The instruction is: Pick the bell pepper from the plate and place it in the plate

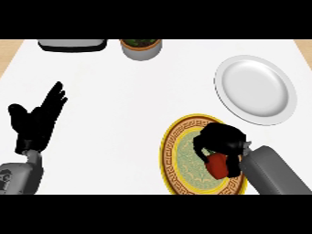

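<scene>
Head view: the red bell pepper (217,165) is seen on the gold-rimmed patterned plate (174,137), with the right hand (220,139) curled around it. The pick is judged underway; a lift toward the white plate (256,89) is needed. The left hand (38,116) rests with fingers spread.

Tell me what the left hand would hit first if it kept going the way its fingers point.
Probably nothing soon: the left hand points up and slightly right across bare counter. That line runs toward the potted plant; height is unclear.
</scene>
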### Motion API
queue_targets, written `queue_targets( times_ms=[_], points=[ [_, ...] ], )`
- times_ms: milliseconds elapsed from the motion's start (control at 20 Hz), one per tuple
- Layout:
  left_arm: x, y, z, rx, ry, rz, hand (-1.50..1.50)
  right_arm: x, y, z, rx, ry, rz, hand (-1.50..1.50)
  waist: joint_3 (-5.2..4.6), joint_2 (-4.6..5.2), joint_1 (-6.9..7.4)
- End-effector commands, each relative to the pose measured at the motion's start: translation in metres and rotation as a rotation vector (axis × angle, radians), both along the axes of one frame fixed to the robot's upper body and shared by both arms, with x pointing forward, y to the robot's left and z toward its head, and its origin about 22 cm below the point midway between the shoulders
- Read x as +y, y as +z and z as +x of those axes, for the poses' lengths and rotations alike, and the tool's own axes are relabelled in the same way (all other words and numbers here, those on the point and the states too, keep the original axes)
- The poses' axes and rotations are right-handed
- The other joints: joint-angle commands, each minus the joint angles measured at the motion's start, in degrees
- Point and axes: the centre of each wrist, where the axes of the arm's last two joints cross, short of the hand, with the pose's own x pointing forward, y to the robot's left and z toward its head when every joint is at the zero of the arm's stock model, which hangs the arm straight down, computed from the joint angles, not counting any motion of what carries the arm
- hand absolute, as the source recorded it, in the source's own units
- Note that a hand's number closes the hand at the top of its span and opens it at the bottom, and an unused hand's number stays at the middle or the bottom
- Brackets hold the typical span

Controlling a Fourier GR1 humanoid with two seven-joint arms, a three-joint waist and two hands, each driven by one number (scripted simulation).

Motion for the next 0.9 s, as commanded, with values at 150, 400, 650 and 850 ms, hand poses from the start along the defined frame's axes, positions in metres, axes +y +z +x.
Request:
queue_targets(
  times_ms=[150,400,650,850],
  points=[
    [-0.001,-0.001,0.0,-0.002,0.001,0.015,0.0,0.063,0.007,0.016,-0.066,-0.627,0.124,1.5,0.48,0.42,-0.1],
    [0.0,-0.005,-0.002,0.012,-0.013,0.002,0.0,0.071,0.043,0.017,-0.411,-0.863,0.314,1.5,0.54,0.22,-0.04],
    [-0.004,-0.015,-0.006,0.022,0.002,0.003,0.0,0.09,0.089,0.02,-0.718,-1.036,0.431,1.5,0.43,0.05,-0.1],
    [-0.018,0.0,0.014,-0.007,0.007,0.013,0.0,0.075,0.101,0.028,-0.764,-1.187,0.453,1.5,0.5,0.39,-0.38]
  ],
)
